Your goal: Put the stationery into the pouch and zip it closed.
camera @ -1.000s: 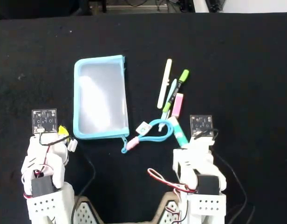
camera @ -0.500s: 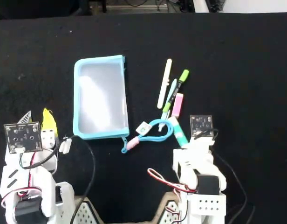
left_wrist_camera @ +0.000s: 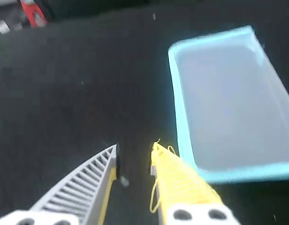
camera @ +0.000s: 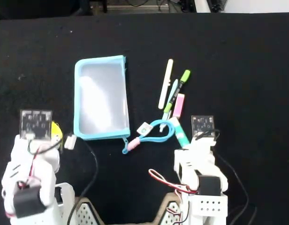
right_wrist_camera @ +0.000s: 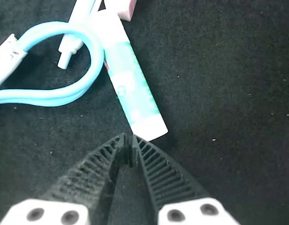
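The light blue pouch (camera: pixel 101 101) with a clear face lies flat left of centre; its blue wrist strap (camera: pixel 156 132) and pink zipper pull (camera: pixel 132 144) trail from its near right corner. Right of it lie a white pen (camera: pixel 165 83), a green marker (camera: pixel 178 89), a pink eraser (camera: pixel 178 105) and a teal glue stick (camera: pixel 180 133). My left gripper (left_wrist_camera: pixel 134 152) hovers open over bare cloth beside the pouch (left_wrist_camera: pixel 229 98), near its near left corner. My right gripper (right_wrist_camera: pixel 128 140) is shut and empty, its tips just short of the glue stick's (right_wrist_camera: pixel 133 93) end, beside the strap (right_wrist_camera: pixel 55 65).
Black cloth covers the whole table (camera: pixel 238 65). A black cable (camera: pixel 90 164) runs from the left arm past the pouch's near edge. Open room lies to the far side and to the right of the pens.
The left arm rose and shifted slightly left by the pouch's near left corner. The right arm, pouch and stationery stayed still.
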`<action>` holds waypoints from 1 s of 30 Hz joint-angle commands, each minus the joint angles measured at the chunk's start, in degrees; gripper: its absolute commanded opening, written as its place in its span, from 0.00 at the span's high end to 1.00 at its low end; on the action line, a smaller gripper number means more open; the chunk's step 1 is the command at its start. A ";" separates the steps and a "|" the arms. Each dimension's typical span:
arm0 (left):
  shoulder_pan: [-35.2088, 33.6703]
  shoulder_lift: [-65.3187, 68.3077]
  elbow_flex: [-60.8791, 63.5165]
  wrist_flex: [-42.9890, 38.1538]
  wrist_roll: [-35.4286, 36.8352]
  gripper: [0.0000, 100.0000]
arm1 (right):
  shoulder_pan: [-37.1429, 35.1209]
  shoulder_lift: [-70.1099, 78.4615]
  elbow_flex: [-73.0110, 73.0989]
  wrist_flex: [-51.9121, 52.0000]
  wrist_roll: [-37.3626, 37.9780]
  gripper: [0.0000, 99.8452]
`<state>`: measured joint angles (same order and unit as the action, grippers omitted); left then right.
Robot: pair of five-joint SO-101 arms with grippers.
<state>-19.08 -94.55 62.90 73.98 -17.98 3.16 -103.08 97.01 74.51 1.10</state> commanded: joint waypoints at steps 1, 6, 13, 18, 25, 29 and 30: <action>0.66 9.67 -2.15 -0.18 -0.53 0.87 | -0.53 -5.41 -0.48 0.35 -0.35 0.99; 0.84 17.85 -6.55 -0.18 -0.53 0.87 | -0.53 -5.41 -0.48 0.09 -0.35 0.99; 14.20 19.08 -2.51 -0.44 -0.62 0.87 | -2.73 -5.41 -0.48 -9.76 -0.09 0.99; 16.57 18.99 2.68 -6.95 -0.53 0.87 | -2.55 -5.32 -0.48 -14.33 4.92 0.99; 13.41 18.99 5.67 -6.68 -0.26 0.87 | 2.29 -5.41 -11.21 -14.86 19.16 0.99; 12.70 18.99 5.58 -6.51 -0.18 0.87 | 2.29 -4.88 -22.37 -9.85 18.90 0.90; 12.70 18.99 5.93 -6.77 -0.18 0.87 | 2.29 -4.88 -25.01 -8.26 18.90 0.88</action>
<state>-5.80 -75.65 69.67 67.47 -17.98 4.48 -103.08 81.98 62.73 19.38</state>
